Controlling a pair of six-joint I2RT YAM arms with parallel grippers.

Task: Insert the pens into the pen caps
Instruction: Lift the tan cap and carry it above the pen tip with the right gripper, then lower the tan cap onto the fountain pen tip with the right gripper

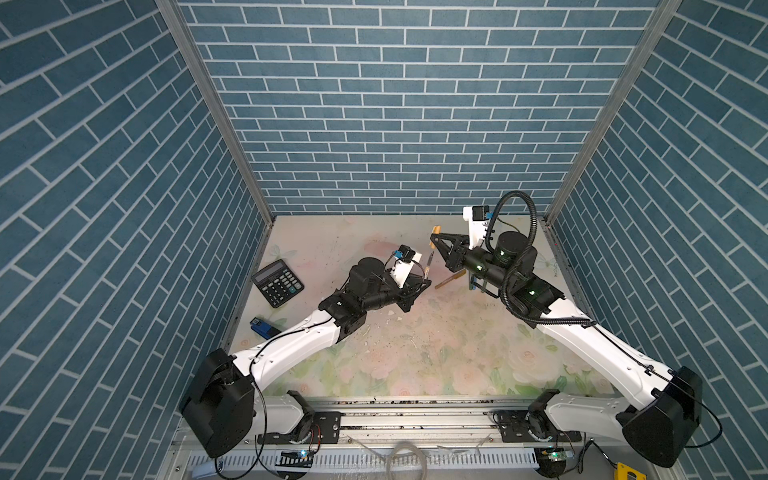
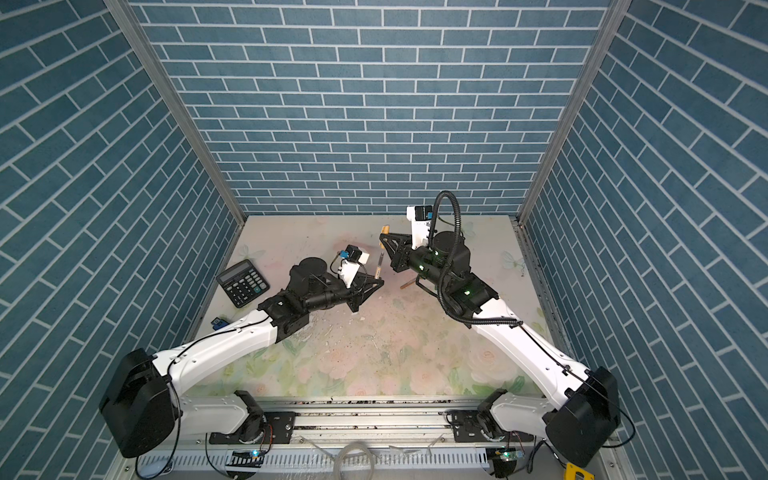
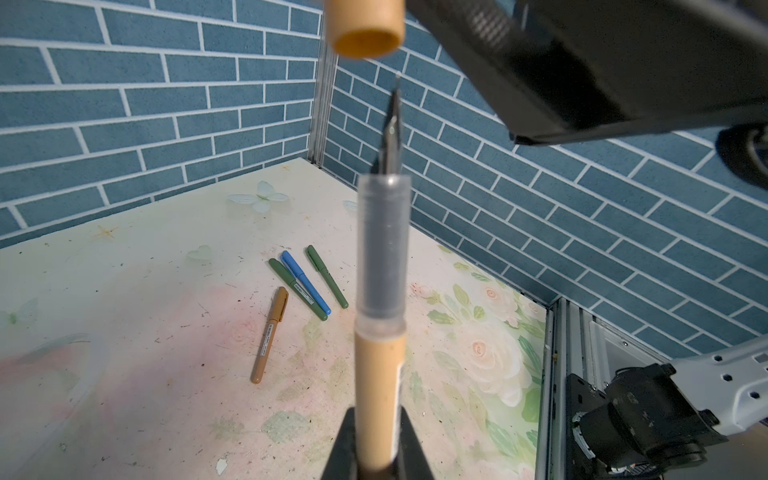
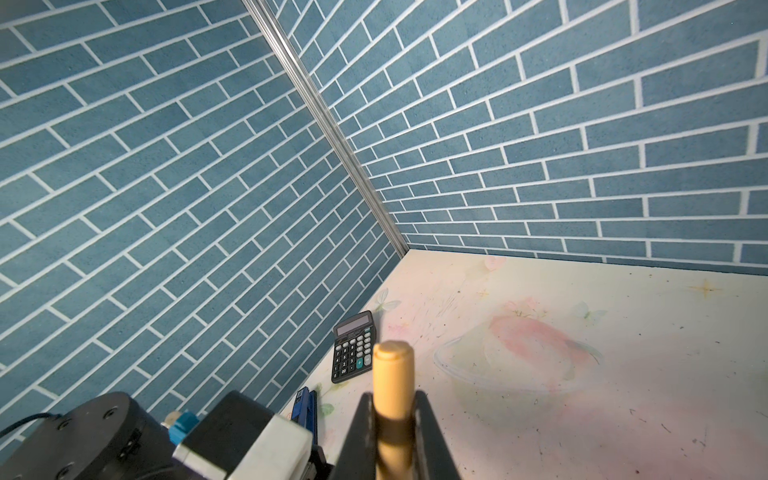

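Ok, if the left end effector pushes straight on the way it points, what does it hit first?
Probably the short tan-gold pen cap gripped by the right end effector. The left end effector holds a tan-gold stick pen, dark tip just short of the cap's open mouth, slightly off-centre; depth is unclear.

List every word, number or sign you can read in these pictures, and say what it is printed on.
No text reads clearly.
On the calculator: key markings, too small to read.
On the tan pen on the table: printed label, too small to read.
On the held tan pen: white label at its edge, blurred.
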